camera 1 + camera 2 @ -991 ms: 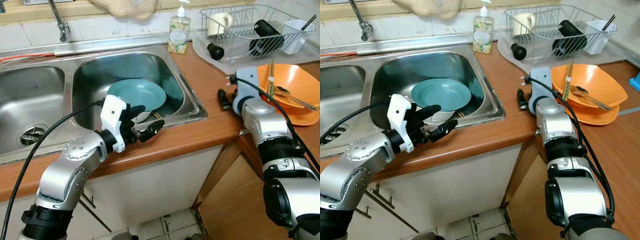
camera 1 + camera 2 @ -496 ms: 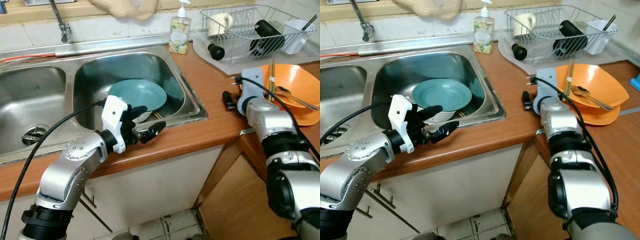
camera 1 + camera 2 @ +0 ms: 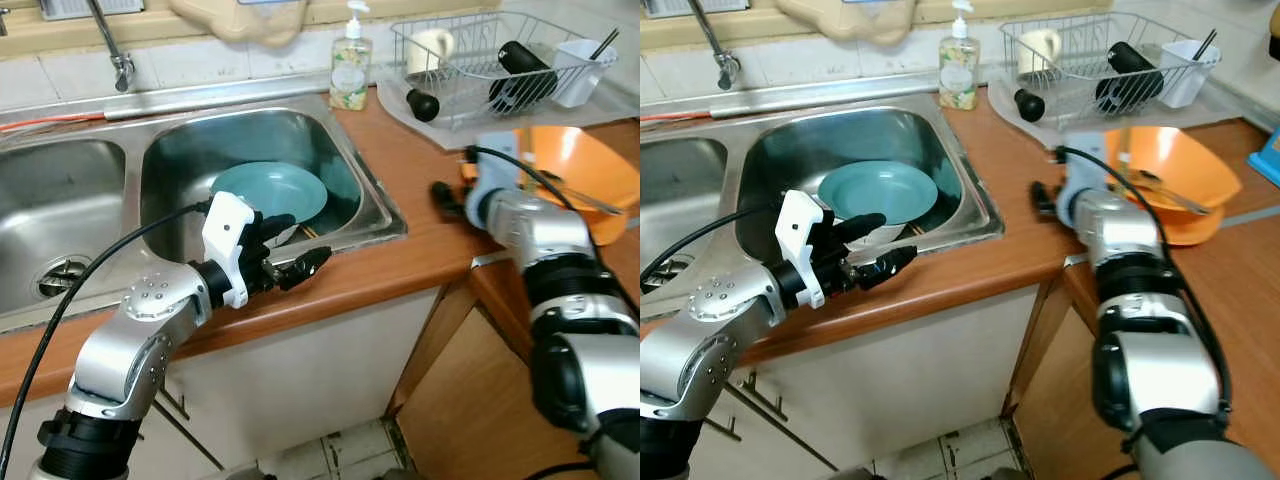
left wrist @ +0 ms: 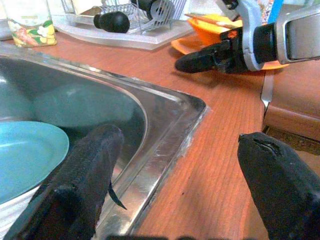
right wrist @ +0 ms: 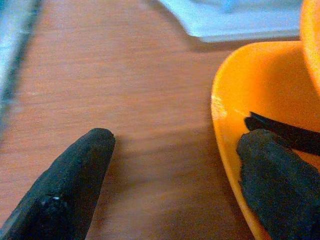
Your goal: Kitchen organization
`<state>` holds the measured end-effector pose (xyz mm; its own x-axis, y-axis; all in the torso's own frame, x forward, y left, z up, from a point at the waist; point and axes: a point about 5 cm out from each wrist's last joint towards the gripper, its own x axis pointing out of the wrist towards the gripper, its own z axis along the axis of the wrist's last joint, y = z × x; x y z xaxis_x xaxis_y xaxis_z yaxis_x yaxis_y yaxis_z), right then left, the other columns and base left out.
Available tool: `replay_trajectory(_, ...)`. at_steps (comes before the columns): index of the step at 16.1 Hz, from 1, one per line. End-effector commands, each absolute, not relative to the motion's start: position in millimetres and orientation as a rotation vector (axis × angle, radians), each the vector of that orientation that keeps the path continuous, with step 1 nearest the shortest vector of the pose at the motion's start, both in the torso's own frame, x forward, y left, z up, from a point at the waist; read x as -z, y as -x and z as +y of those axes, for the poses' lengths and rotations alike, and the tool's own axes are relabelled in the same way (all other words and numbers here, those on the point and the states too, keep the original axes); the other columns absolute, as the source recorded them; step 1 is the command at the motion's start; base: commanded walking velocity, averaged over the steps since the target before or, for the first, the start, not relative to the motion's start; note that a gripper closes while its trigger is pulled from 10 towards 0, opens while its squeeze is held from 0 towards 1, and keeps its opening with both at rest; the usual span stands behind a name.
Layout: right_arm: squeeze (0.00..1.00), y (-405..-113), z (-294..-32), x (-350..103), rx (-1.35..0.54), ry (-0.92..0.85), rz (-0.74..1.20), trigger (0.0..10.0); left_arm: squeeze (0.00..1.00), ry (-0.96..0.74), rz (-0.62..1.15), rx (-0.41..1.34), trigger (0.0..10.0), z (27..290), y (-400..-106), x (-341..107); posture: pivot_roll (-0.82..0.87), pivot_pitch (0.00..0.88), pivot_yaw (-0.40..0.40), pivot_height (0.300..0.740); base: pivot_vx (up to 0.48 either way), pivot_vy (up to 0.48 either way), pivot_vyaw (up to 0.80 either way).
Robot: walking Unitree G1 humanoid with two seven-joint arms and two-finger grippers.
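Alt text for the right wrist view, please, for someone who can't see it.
The right gripper hangs open just above the wooden counter, one black finger over bare wood and the other at the rim of an orange plate. A pale tray edge lies beyond.

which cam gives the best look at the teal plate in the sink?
Left eye view: the teal plate shows nearly whole in the right sink basin, just beyond the left hand. The right eye view shows it much the same. The left wrist view catches one edge.
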<state>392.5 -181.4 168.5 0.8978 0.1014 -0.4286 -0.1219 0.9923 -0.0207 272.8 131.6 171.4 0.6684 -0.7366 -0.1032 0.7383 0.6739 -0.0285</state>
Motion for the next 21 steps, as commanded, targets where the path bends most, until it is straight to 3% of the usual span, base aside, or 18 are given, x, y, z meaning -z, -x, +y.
replay_trajectory(1,0.0,-384.1,-153.8,-149.8,-0.247,0.037,0.522,10.0,0.0,-0.038,0.109,0.829,10.0,133.0,-273.3,-173.6,-0.08,0.0,0.056,0.74,0.0,0.0,0.0)
replay_trajectory(9,0.0,-361.1,-80.7,-147.5,-0.607,0.089,0.525,10.0,0.0,-0.035,0.108,0.822,10.0,132.7,-272.5,-173.9,-0.07,0.0,0.051,0.74,0.0,0.0,0.0)
replay_trajectory(15,0.0,-353.5,-74.9,-189.1,-0.719,0.025,0.309,10.0,0.0,-0.032,0.103,0.823,10.0,129.9,-274.0,-174.3,-0.08,0.0,0.057,0.74,0.0,0.0,0.0)
replay_trajectory(17,0.93,-350.9,-77.2,-213.2,-0.733,-0.006,0.224,10.0,0.0,-0.029,0.1,0.825,10.0,128.4,-275.3,-174.9,-0.08,0.0,0.059,0.74,0.0,0.0,0.0)
replay_trajectory(18,0.93,-350.6,-77.6,-216.6,-0.734,-0.011,0.212,10.0,0.0,-0.029,0.099,0.825,10.0,128.3,-275.5,-175.0,-0.08,0.0,0.059,0.74,0.0,0.0,0.0)
replay_trajectory(19,1.0,-351.9,-81.3,-234.0,-0.724,-0.065,0.151,10.0,0.0,-0.028,0.099,0.827,10.0,127.6,-275.3,-174.9,-0.08,0.0,0.059,0.74,0.0,0.0,0.0)
replay_trajectory(21,1.0,-361.1,-97.0,-259.4,-0.617,-0.098,0.058,10.0,0.0,-0.024,0.095,0.83,10.0,126.5,-275.1,-175.3,-0.08,0.0,0.059,0.74,0.0,0.0,0.0)
